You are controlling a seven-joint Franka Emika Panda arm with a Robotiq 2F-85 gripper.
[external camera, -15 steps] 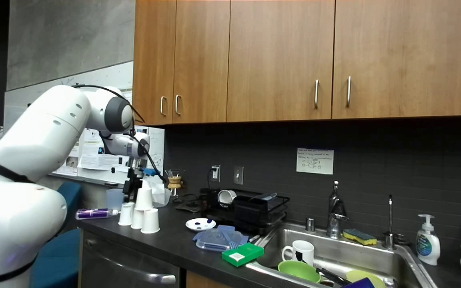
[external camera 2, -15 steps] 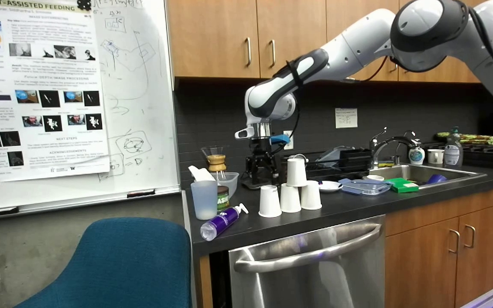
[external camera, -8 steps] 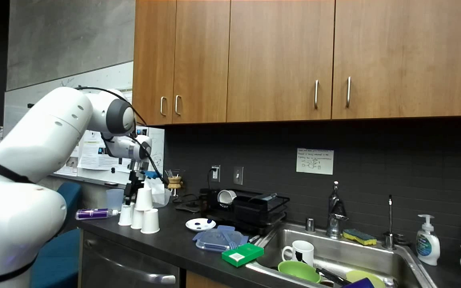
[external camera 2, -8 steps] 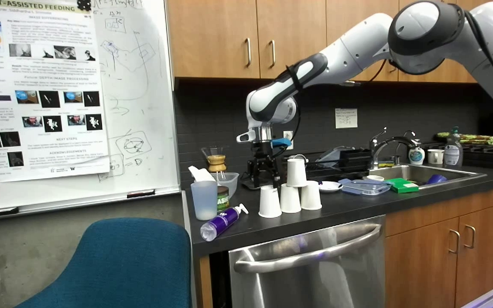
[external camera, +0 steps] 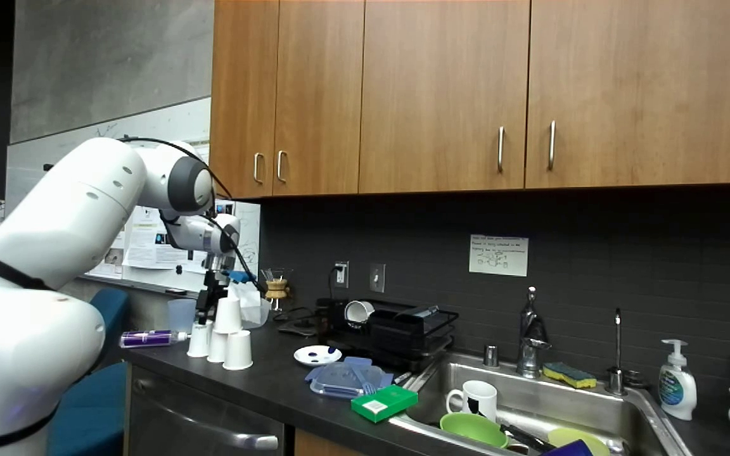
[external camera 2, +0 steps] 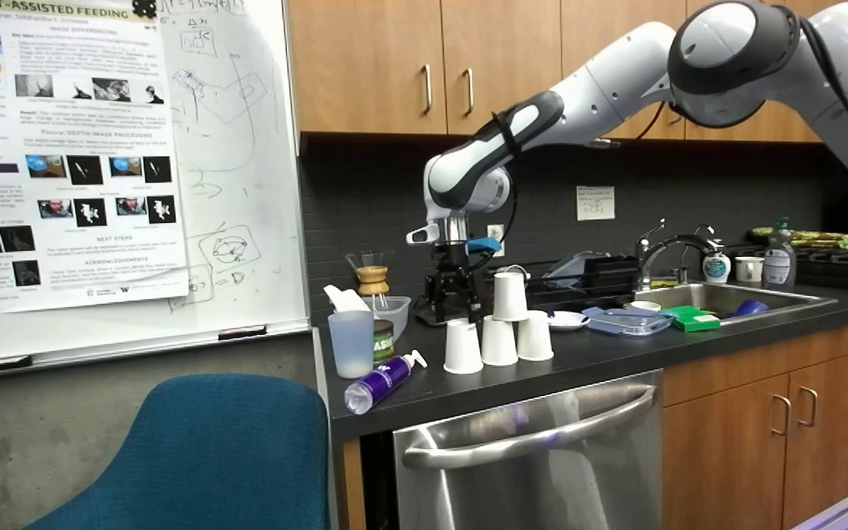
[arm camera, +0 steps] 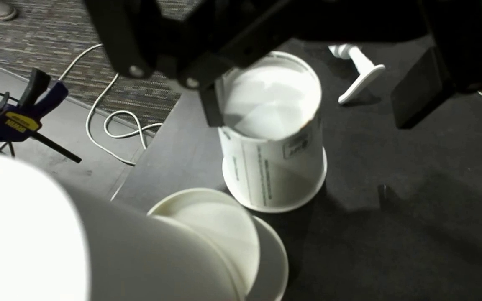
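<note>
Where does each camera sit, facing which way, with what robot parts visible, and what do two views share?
An exterior view: near the sink, facing the cabinets; the arm fills the left.
An exterior view: before the chair, facing counter and whiteboard; arm at upper right.
Wrist view: beside the gripper, which shows at top, facing down at paper cups.
Both exterior views share paper cups, sink and arm.

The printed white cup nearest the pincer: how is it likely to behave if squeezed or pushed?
The cup is probably light and easy to dent, as its upturned base shows a thin edge. Pushed low, it would likely slide before tipping, since it stands wide end down. Knocked over, its round, tapered wall might roll it in a curve.
</note>
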